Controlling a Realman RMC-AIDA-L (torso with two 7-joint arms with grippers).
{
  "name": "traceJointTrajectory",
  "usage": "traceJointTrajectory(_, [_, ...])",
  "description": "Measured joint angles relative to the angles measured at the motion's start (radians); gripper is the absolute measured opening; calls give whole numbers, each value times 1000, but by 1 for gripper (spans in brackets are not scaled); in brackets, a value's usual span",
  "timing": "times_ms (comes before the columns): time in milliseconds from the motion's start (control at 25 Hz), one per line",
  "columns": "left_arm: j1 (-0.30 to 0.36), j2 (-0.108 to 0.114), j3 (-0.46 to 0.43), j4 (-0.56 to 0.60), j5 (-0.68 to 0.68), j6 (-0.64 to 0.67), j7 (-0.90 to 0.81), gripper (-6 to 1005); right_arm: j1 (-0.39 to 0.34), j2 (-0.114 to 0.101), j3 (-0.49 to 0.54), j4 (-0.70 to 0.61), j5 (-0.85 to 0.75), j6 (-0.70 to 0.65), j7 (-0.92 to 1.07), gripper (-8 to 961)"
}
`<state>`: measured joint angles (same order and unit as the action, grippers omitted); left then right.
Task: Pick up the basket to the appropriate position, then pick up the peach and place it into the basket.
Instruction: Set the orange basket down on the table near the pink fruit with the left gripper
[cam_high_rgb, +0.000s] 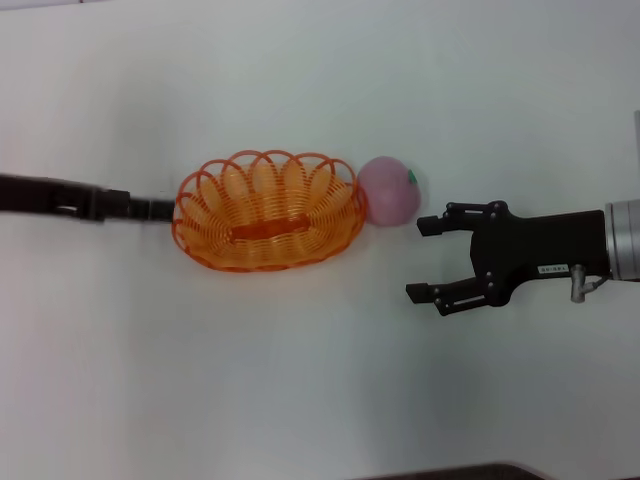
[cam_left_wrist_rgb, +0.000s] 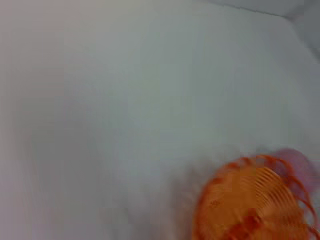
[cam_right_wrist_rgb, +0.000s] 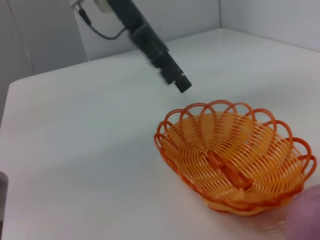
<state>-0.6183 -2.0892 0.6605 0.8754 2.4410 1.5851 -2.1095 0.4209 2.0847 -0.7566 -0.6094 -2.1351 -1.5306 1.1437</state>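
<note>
The orange wire basket (cam_high_rgb: 268, 212) stands upright in the middle of the white table. The pink peach (cam_high_rgb: 388, 190) lies against its right rim, green leaf mark to the right. My left gripper (cam_high_rgb: 165, 208) is level with the basket's left rim, its fingers together on nothing. The right wrist view shows this gripper (cam_right_wrist_rgb: 182, 86) a little apart from the basket (cam_right_wrist_rgb: 235, 155), with a corner of the peach (cam_right_wrist_rgb: 306, 220). My right gripper (cam_high_rgb: 415, 258) is open and empty, to the right of the peach and slightly nearer me. The left wrist view shows the basket (cam_left_wrist_rgb: 255, 205) and the peach (cam_left_wrist_rgb: 300, 167) behind it.
The white table (cam_high_rgb: 300, 400) holds nothing else. A dark edge (cam_high_rgb: 470, 472) shows at the table's near side. Light walls (cam_right_wrist_rgb: 45, 30) stand behind the table's far edge in the right wrist view.
</note>
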Motion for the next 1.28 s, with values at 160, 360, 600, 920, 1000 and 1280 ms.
traceJointTrajectory(160, [75,-51,28,47,-22,-6,342,881,-4,0,6,-2,0,-4,0,939])
traceJointTrajectory(360, [165,-78,33,53,-164,-56,623,891,-8,0,7,-1,2,2,-1,939])
traceJointTrajectory(600, [241,-75,-2,66,-289,14,789,890,-8,0,7,-1,2,3,-1,938])
traceJointTrajectory(920, [346,-84,-48,31,-295,80,988,888,-9,0,9,-3,1,4,-3,937])
traceJointTrajectory(1000, [370,-85,-74,-8,-296,83,1051,888,-9,0,10,-4,1,4,-3,936])
traceJointTrajectory(1280, [403,-86,-107,-142,-287,57,1205,887,-11,0,10,-6,1,4,-3,935])
